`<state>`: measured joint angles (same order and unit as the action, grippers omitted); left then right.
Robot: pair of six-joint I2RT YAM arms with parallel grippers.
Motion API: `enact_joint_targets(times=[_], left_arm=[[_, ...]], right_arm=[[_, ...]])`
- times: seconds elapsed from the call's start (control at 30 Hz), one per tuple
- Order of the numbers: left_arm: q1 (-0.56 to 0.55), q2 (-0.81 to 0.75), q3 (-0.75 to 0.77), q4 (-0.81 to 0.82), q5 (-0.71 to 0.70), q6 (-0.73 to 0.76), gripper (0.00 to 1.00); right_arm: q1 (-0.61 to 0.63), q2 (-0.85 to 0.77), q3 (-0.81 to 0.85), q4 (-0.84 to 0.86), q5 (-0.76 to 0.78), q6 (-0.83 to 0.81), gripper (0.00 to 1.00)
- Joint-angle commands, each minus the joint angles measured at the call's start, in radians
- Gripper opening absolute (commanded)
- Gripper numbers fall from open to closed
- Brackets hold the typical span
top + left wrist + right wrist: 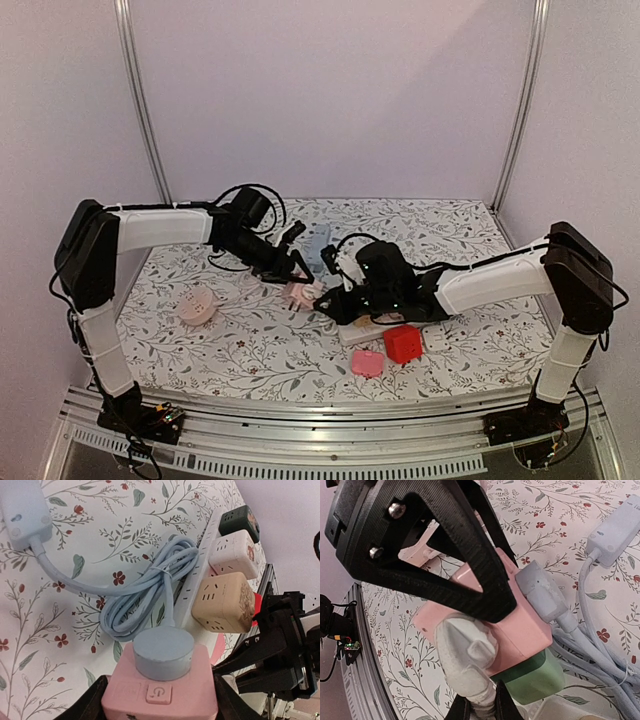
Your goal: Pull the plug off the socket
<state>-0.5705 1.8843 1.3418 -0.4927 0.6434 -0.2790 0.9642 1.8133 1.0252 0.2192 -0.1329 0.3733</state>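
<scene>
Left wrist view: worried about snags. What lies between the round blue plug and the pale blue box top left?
Only their own coiled, tied blue cable, on floral cloth; left wrist view shows it.

the pink socket cube (160, 692), power button on one side, carries a round pale-blue plug (164, 652) fully seated in one face, its cable (132, 605) coiled alongside; a white plug (465, 652) sits in another face.

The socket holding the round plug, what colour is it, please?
Pink; the socket shows best in the left wrist view.
</scene>
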Motion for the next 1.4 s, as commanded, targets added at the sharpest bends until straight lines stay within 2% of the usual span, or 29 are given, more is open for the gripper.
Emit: enact_joint_targets(times=[0.0, 0.27, 0.37, 0.5, 0.83, 1.23, 1.37], left_arm=[[0.019, -0.068, 0.041, -0.118, -0.147, 0.074, 0.30], [-0.008, -0.022, 0.089, -0.244, -0.476, 0.103, 0.30], [-0.017, -0.009, 0.099, -0.266, -0.539, 0.107, 0.30], [-0.022, -0.003, 0.103, -0.275, -0.550, 0.109, 0.30], [-0.019, -0.028, 0.092, -0.226, -0.360, 0.102, 0.30], [0.034, -0.074, 0.058, -0.119, 0.028, 0.061, 0.30], [0.056, -0.083, 0.043, -0.073, 0.111, 0.037, 0.30]], right_arm=[[-0.034, -0.022, 0.030, -0.078, 0.061, 0.041, 0.00], [-0.005, -0.106, 0.066, -0.119, 0.062, 0.027, 0.00], [-0.001, -0.141, 0.067, -0.121, 0.061, 0.030, 0.00], [0.001, -0.171, 0.067, -0.124, 0.062, 0.030, 0.00], [0.002, -0.140, 0.061, -0.120, 0.068, 0.032, 0.00], [-0.001, -0.063, 0.059, -0.110, 0.104, 0.029, 0.00], [-0.008, -0.027, 0.055, -0.096, 0.102, 0.042, 0.00]])
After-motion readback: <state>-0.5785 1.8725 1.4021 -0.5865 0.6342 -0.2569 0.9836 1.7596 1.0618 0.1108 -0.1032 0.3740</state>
